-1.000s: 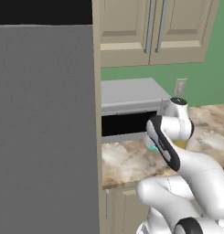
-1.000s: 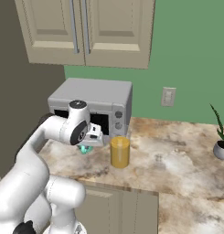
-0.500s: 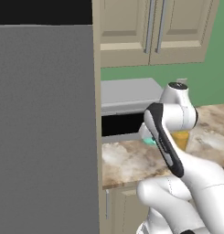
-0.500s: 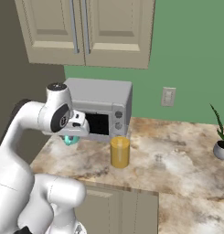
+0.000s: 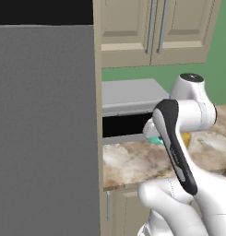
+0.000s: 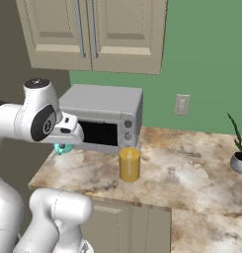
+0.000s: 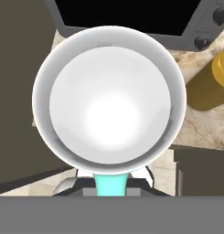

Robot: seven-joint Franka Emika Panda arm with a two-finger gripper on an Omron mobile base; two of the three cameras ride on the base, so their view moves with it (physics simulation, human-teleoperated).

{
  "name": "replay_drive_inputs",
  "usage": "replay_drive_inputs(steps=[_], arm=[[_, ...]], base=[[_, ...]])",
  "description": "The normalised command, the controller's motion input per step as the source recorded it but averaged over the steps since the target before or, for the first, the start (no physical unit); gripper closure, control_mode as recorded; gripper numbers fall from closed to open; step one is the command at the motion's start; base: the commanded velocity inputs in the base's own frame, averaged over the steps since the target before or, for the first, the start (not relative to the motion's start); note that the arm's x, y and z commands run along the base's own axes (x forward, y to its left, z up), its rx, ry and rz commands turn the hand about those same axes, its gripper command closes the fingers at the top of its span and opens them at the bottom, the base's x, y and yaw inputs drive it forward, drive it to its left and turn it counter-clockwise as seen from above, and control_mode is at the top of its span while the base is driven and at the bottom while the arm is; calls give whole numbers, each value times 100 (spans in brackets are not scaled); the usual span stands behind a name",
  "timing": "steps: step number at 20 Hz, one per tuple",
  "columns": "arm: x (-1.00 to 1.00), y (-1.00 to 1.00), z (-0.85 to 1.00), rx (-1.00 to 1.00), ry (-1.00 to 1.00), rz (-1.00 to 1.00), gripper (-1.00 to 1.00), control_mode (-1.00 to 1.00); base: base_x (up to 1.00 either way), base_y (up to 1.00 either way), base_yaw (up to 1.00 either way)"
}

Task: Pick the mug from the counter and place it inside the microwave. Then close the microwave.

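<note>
Claw (image 7: pixel 111 185) is pinching the small teal mug with the pale inside (image 7: pixel 109 98) by its handle, and I see it held up off the speckled beige stone bench (image 6: pixel 191 170). Mug hangs just in front of the small silver box-shaped oven (image 6: pixel 105 116), left of the yellow-orange bottle (image 6: pixel 129 164).

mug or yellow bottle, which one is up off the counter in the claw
The teal mug, held by its handle; the yellow bottle stands on the counter.

The arm bends up and forward, its end effector (image 6: pixel 63 146) pointing downward with jaws closed.
</note>
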Motion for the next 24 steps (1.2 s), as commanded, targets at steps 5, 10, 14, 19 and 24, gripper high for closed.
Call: replay_drive_inputs(steps=[5, 10, 14, 19, 24], arm=[[-55, 0, 30, 0, -4, -3, 100, -100], [-22, 1, 7, 0, -4, 0, 100, -100], [0, 0, 0, 0, 0, 0, 100, -100], [0, 0, 0, 0, 0, 0, 100, 100], [0, 0, 0, 0, 0, 0, 100, 100]], base=[[0, 0, 0], [0, 0, 0], [0, 0, 0], [-35, 0, 0], [-95, 2, -4]])
